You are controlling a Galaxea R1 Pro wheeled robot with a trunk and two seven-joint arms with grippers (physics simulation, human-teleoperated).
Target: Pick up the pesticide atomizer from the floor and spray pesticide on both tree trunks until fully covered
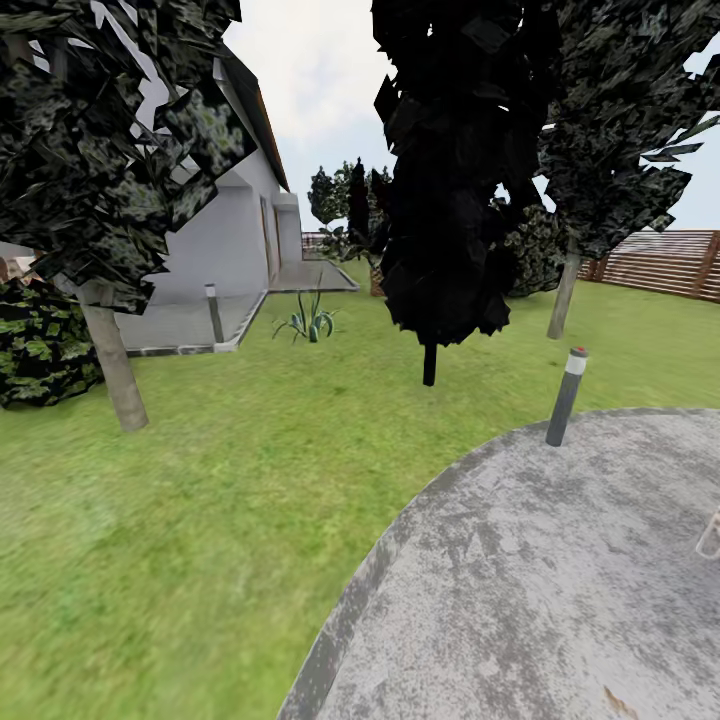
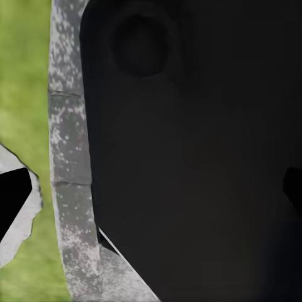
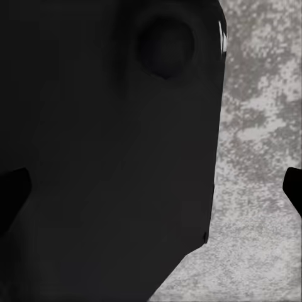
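While the robot stands on the round grey mottled concrete pad (image 1: 560, 580), no atomizer can be made out with certainty — a small pale object (image 1: 709, 535) at the pad's far right edge may be it, but it is cut off and too small to tell. If so, it lies on the right pincer's side, low on the floor. Judging by its kind, a hand sprayer would be light, stiff plastic, a little slippery, best taken around its neck or handle.

Both wrist views look past a dark body panel, with dark finger tips (image 3: 293, 189) at the edges; whether either pincer is open or closed I cannot tell.

One thick pale grey-tan trunk (image 1: 115, 365) rises from the green grass lawn (image 1: 220, 500) — the other trunk (image 1: 564, 295) stands beyond a slim black-leaved tree (image 1: 440, 180) and a grey bollard lamp (image 1: 566, 397).
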